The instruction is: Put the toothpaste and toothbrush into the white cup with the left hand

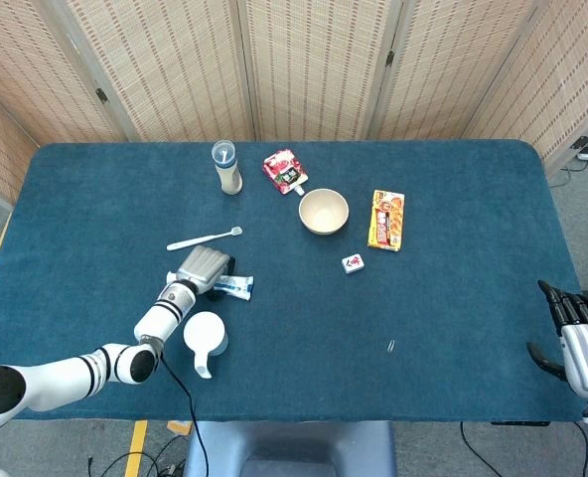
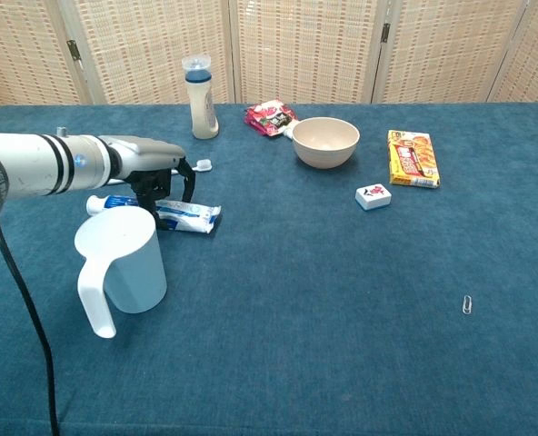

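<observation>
The blue and white toothpaste (image 1: pixel 236 287) lies flat on the blue table, its tube (image 2: pixel 192 216) just behind the white cup (image 2: pixel 124 259). My left hand (image 1: pixel 202 268) sits on the tube's middle, and its fingers (image 2: pixel 189 184) curl down on both sides of it. Seen from above, the white cup (image 1: pixel 205 335) stands upright near the front edge with its handle toward me. The white toothbrush (image 1: pixel 205 238) lies beyond the hand, only its head (image 2: pixel 204 164) and bits of its handle showing in the chest view. My right hand (image 1: pixel 580 338) hangs off the table's right edge, fingers spread, holding nothing.
At the back stand a capped bottle (image 1: pixel 226 167), a red pouch (image 1: pixel 285 170) and a cream bowl (image 1: pixel 324 211). An orange box (image 1: pixel 387 220) and a small white box (image 1: pixel 354 263) lie to the right, and a paperclip (image 1: pixel 390 346) lies nearer the front.
</observation>
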You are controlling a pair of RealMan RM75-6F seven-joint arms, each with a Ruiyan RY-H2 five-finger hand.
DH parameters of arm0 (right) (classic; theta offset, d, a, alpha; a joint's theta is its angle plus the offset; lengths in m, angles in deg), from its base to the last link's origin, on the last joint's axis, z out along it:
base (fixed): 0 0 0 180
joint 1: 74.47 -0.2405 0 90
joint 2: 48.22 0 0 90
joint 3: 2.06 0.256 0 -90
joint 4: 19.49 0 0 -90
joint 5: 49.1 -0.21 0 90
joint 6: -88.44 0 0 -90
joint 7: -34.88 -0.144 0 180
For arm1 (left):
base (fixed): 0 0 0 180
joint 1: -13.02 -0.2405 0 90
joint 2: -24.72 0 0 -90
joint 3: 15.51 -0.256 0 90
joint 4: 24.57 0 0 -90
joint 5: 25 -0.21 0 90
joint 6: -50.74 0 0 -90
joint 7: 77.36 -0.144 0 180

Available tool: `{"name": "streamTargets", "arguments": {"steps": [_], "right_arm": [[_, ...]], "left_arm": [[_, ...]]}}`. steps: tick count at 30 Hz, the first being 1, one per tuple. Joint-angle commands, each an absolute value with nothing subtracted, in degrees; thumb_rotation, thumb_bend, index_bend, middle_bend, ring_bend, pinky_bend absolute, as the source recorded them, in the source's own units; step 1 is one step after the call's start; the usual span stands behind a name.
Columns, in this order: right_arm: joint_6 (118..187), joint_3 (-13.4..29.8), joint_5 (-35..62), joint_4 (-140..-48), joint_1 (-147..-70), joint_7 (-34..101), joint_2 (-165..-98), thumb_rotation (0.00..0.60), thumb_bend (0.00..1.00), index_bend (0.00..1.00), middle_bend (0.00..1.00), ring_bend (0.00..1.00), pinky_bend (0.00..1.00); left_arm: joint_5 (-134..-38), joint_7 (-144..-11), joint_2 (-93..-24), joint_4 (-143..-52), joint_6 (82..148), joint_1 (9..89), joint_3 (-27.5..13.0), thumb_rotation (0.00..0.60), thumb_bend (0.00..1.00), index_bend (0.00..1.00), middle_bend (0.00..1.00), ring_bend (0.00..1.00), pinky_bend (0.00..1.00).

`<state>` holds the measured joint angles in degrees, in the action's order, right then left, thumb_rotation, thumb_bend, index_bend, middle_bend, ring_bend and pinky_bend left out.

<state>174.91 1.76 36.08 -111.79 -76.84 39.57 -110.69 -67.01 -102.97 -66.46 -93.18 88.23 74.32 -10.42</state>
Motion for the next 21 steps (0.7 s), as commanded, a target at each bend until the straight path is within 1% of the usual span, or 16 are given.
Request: {"name": "streamTargets", "arguments": {"steps": [1,4,11,13,16,21], "right_arm": [[174.86,1.75,36.09,-111.71,-76.86,39.45,-110.68,0.6,0.17,0.0,0.17,0.17,0.18],[174.84,1.83,36.05,-111.63,-76.89,39.31,-110.66,0.6,0.17,0.0,0.17,0.17,0.18],[174.62,2.02,36.16,-111.74,-77.22,39.43,-110.7,0.6,0.17,0.0,0.17,0.17,0.18],[174.52,2.04,36.19,-111.77,-77.31,39.49,-110.73,0.6,0.17,0.0,0.17,0.17,0.18],[174.43,2.07,36.25,-111.9,-77.43,39.63,-110.64,0.6,0.17,0.0,0.17,0.17,0.18],[174.57,2.15,36.67,-112.19,-77.61,39.74,-110.56,0.6,0.17,0.0,0.17,0.17,0.18]], "left_arm": [[-67.47,-102.54,-66.97,-92.56,88.11,74.2,-10.43,0.6,0.25,0.49,0.96,0.89,0.97],[-68.74,-101.54,-67.72,-91.86,89.18,73.74,-10.0,0.6,0.26,0.51,0.97,0.89,0.97],[-72.19,-98.79,-67.57,-90.88,90.03,72.51,-9.31,0.6,0.4,0.58,0.99,0.9,0.98],[-73.2,-97.12,-66.63,-91.5,90.49,71.77,-8.72,0.6,0.43,0.59,0.99,0.91,0.98],[-75.0,-94.31,-64.51,-93.01,91.24,70.5,-7.84,0.6,0.44,0.61,1.0,0.91,0.98],[-77.99,-84.46,-58.51,-98.02,90.99,67.16,-4.82,0.6,0.44,0.62,1.0,0.91,0.98]]}}
